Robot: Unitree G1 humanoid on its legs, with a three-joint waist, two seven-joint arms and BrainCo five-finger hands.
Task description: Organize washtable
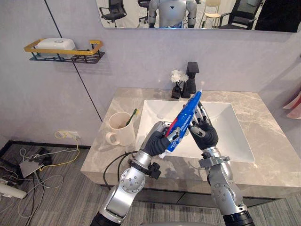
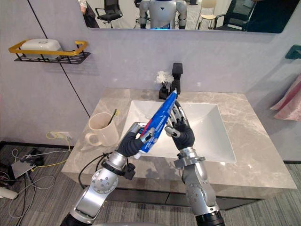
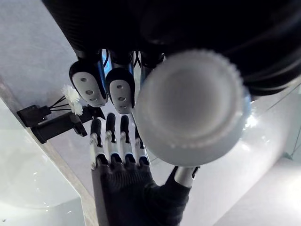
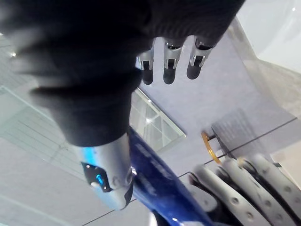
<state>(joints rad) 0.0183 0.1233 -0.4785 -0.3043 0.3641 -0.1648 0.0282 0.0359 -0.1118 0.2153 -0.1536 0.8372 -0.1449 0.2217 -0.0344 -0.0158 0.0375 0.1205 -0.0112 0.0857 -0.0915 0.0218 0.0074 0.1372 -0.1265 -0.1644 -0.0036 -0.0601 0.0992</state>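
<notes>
Over sink (image 1: 228,139): tube (image 1: 186,117) cap end partly wrapped in left hand (image 1: 154,143); cap (image 3: 190,108) blurred in left wrist view. Right hand (image 1: 205,134) partly behind tube, contact unclear. Left of sink: mug (image 1: 120,132) hides green stick's (image 1: 132,117) lower end. Right of sink: pink cloth (image 1: 295,106) cut by edge. Up-left of sink: white obj (image 1: 55,44) on shelf (image 1: 94,55), too small to ID.

One blue toothpaste tube with a white cap (image 1: 186,117) is counted, then one cream ceramic mug (image 1: 121,129) and one green-handled toothbrush (image 1: 131,117). One white rectangular basin (image 1: 225,136), one black faucet (image 1: 191,77) and one white flower sprig (image 1: 178,76) are tallied. One gold-railed black wire shelf (image 1: 66,55) and one white box (image 1: 55,44) are added.
</notes>
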